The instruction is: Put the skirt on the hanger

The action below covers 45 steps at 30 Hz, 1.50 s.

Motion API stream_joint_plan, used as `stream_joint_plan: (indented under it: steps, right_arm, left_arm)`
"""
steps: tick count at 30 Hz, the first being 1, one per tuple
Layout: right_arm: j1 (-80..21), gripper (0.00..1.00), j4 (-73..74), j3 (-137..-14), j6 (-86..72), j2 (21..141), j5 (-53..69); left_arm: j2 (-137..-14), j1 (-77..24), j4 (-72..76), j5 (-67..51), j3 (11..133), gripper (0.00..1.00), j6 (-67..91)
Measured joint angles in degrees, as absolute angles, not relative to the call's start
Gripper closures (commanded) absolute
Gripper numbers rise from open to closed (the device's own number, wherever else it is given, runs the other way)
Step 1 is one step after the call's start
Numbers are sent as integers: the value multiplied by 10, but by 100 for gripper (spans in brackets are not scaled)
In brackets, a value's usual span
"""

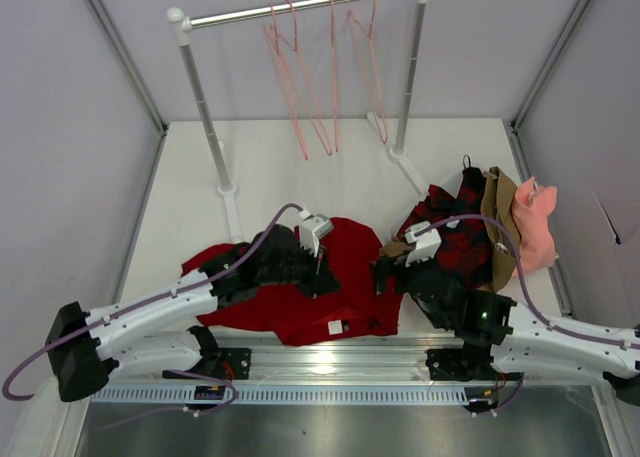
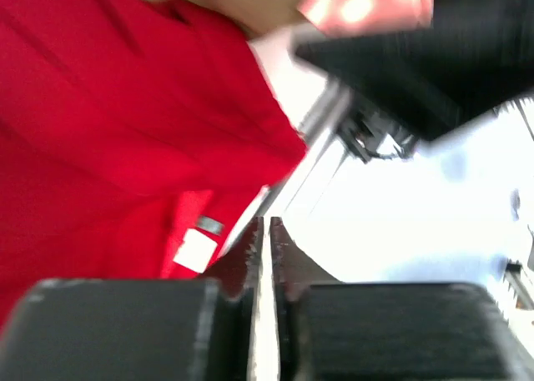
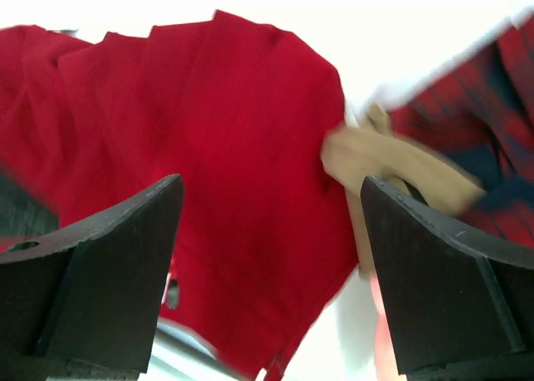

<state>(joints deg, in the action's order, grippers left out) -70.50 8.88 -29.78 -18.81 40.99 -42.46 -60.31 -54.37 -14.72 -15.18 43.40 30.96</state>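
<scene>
The deep-red skirt [image 1: 350,277] lies crumpled flat on the table near the front, with a white label [image 1: 336,328] at its near edge. My left gripper [image 1: 318,275] is just above its middle, jaws shut with only a thin slit and nothing between them. In the left wrist view the gripper [image 2: 271,231] is over the skirt's [image 2: 100,131] edge by the label [image 2: 194,250]. My right gripper [image 1: 385,274] is wide open above the skirt's right edge. It [image 3: 269,185] frames the red cloth [image 3: 225,147]. Several salmon-pink wire hangers [image 1: 305,87] hang on the rail at the back.
The clothes rack [image 1: 300,7] stands at the back on two white feet. A red-and-black plaid garment [image 1: 460,232], a tan garment [image 1: 498,217] and a salmon-pink garment [image 1: 537,222] are piled at the right. The tan cloth [image 3: 375,160] touches the skirt's right edge. Walls enclose the table.
</scene>
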Motion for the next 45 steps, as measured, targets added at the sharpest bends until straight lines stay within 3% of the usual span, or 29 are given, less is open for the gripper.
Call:
stream_joint_plan:
  steps: [4,9,12,21,45]
  right_arm:
    - [-694,3,255,-338,-333,367,-430]
    - [-688,1,385,-369,-449,335,-432]
    - [-687,1,420,-371,-492,322,-430]
    - [-681,1,449,-371,-535,342,-414]
    - [-681,0,456,-371,-532,298,-415]
  left_arm:
    - [-580,-613,-90,-138,386,79,319]
    - [-603,-703,-15,-78,339,50,345]
    - [-658,-758,27,-22,337,43,356]
    - [-851,-796,64,101,376,42,386]
    - [-940,-775,131,114,423,65,383]
